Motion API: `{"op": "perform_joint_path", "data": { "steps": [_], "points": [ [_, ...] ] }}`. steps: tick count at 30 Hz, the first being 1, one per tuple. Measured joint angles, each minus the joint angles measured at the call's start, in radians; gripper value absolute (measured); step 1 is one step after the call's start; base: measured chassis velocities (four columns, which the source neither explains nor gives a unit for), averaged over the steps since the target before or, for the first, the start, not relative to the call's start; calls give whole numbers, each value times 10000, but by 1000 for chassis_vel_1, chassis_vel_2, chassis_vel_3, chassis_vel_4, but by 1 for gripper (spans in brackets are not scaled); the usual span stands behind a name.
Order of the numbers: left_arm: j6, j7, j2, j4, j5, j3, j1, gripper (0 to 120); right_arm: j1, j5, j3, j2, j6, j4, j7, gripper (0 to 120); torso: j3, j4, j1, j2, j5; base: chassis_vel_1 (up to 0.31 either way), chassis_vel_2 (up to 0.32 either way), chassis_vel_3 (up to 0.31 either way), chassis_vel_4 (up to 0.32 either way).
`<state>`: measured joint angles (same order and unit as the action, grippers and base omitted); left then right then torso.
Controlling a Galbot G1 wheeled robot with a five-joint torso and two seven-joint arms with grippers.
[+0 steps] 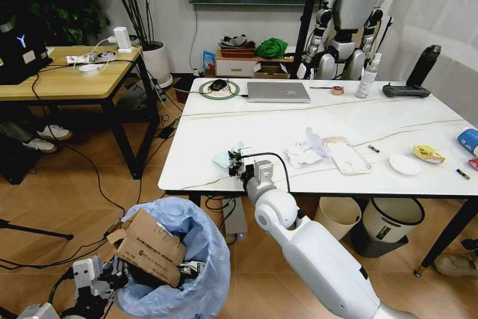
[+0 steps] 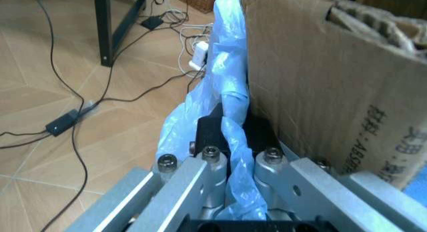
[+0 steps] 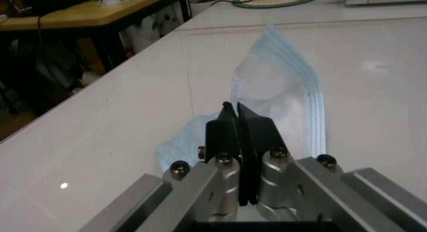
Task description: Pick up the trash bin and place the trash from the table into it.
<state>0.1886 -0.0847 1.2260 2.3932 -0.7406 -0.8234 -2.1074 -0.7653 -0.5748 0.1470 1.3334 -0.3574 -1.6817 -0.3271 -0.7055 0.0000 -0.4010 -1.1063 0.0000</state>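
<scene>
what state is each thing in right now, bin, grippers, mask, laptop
light-blue bag-lined trash bin: held at its rim, brown cardboard inside
left gripper: shut on the bag rim
right gripper: shut on the mask
pale blue face mask: folded, at the right gripper
silver laptop: closed

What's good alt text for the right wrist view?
The right gripper, fingers shut, pinches the edge of a folded light-blue face mask over the white table. A wooden table stands beyond.
</scene>
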Motion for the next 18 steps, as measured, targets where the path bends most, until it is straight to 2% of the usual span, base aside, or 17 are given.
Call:
{"op": "perform_joint_path", "data": {
  "steps": [3, 7, 8, 10, 13, 18],
  "points": [
    [0, 1, -13, -4, -17, -2, 13, 0, -102, -76, -23, -129, 420, -294, 356, 0, 0, 0, 0, 0, 0, 0, 0, 0, 0],
    [0, 1, -66, -4, -89, -22, 18, 0, -448, -884, 85, -770, 1503, -1596, 1410, 0, 1, -1, 1, 0, -2, 0, 0, 0, 0],
    [0, 1, -66, -4, -89, -22, 18, 0, -448, -884, 85, -770, 1503, -1596, 1410, 0, 1, -1, 1, 0, -2, 0, 0, 0, 0],
    [0, -1, -100, -5, -153, -71, 38, 0, -807, -1628, 481, -1474, 2326, -2588, 2236, 0, 0, -1, 2, 0, -1, 0, 0, 0, 0],
    [2, -12, -97, -7, -184, -88, 68, 0, -1152, -1946, 1203, -2356, 2934, -3543, 3008, 0, 1, -3, 3, 0, 1, 0, 0, 0, 0],
    [6, -15, -55, -8, -185, -95, 61, 0, -1432, -1791, 2233, -3116, 3492, -4191, 3646, 0, 1, 0, 3, 0, 1, 0, 0, 0, 0]
  ]
}}
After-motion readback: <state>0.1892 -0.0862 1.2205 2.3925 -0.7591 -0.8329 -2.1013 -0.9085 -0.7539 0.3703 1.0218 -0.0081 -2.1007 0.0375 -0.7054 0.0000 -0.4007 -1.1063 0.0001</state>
